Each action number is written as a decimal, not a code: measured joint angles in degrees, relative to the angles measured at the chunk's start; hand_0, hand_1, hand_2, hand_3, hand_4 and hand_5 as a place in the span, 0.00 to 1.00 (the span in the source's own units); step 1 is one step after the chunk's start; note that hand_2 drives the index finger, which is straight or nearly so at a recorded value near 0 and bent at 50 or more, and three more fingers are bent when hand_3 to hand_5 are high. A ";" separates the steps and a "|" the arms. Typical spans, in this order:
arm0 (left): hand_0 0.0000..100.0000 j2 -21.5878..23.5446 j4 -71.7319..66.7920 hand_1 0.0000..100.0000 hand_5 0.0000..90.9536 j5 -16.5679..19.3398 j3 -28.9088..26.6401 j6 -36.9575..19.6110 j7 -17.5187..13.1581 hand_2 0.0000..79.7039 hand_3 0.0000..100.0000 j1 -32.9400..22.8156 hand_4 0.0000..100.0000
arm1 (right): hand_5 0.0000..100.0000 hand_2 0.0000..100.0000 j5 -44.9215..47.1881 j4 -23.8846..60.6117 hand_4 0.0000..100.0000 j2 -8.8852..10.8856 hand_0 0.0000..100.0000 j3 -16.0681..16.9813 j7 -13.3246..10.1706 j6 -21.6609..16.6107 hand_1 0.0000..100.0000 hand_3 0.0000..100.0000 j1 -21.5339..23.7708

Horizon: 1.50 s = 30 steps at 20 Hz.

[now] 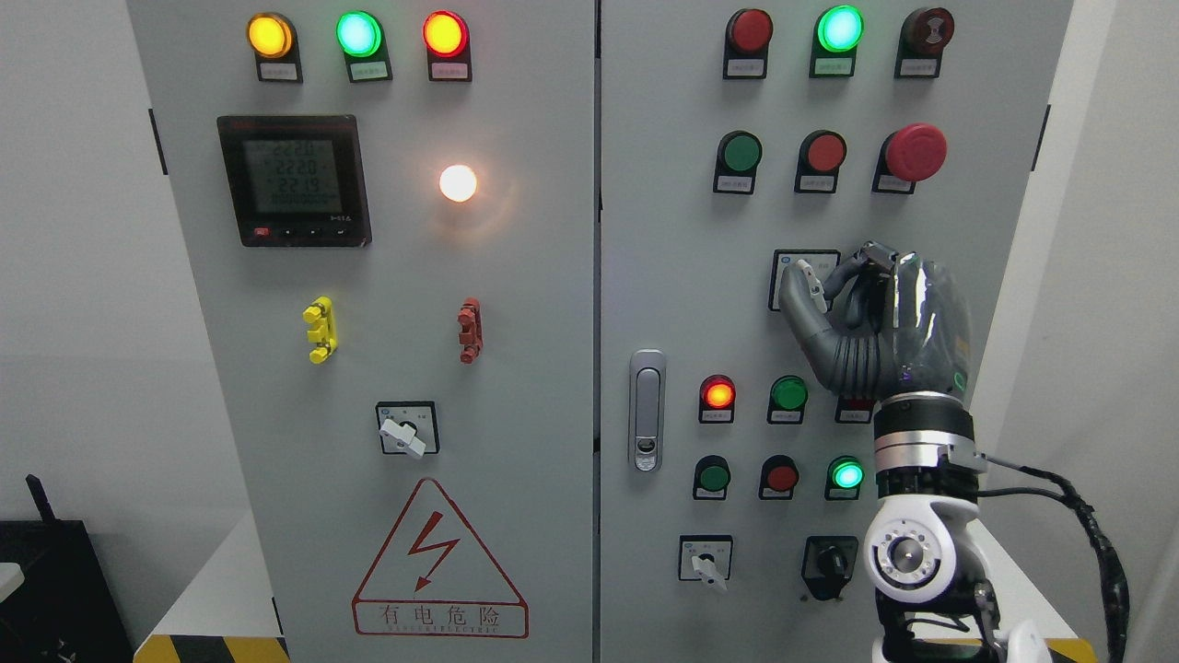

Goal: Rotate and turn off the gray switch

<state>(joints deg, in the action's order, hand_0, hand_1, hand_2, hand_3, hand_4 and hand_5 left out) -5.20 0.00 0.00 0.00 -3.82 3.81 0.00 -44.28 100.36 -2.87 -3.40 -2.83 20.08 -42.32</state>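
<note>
Gray switch sits pinched between thumb and fingers of the raised right hand, just below the red mushroom button.

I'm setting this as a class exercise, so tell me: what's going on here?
A robot's right hand is reaching up to the gray switch on the right door of an electrical cabinet, its fingers closed around the knob. Several lamps are lit. The left hand is out of view.

The pale gray rotary switch with a white lever knob sat on a black-framed square plate right of frame centre, its lever tilted, partly hidden.
</note>
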 measured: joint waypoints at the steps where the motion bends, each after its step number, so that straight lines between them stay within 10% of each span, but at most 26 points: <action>1: 0.12 0.00 0.00 0.39 0.00 0.00 0.00 0.00 0.00 0.00 0.00 0.00 0.00 | 1.00 0.72 0.00 0.01 0.95 -0.01 0.62 -0.02 -0.06 -0.05 0.46 1.00 0.00; 7: 0.12 0.00 0.00 0.39 0.00 0.00 0.00 0.00 0.00 0.00 0.00 0.00 0.00 | 1.00 0.72 0.01 -0.05 0.95 -0.01 0.64 -0.04 -0.22 -0.14 0.45 1.00 -0.02; 11: 0.12 0.00 0.00 0.39 0.00 0.00 0.00 0.00 0.00 0.00 0.00 0.00 0.00 | 1.00 0.73 0.07 -0.05 0.96 -0.01 0.37 -0.06 -0.35 -0.14 0.45 1.00 -0.03; 30: 0.12 0.00 0.00 0.39 0.00 0.00 0.00 0.00 0.00 0.00 0.00 0.00 0.00 | 1.00 0.73 0.29 0.28 0.96 0.02 0.12 0.01 0.21 -0.73 0.48 1.00 0.40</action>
<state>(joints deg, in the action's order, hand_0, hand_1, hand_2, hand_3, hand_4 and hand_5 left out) -5.20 0.00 0.00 0.00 -3.82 3.81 0.00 -43.99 100.64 -2.85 -3.39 -2.63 19.35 -41.92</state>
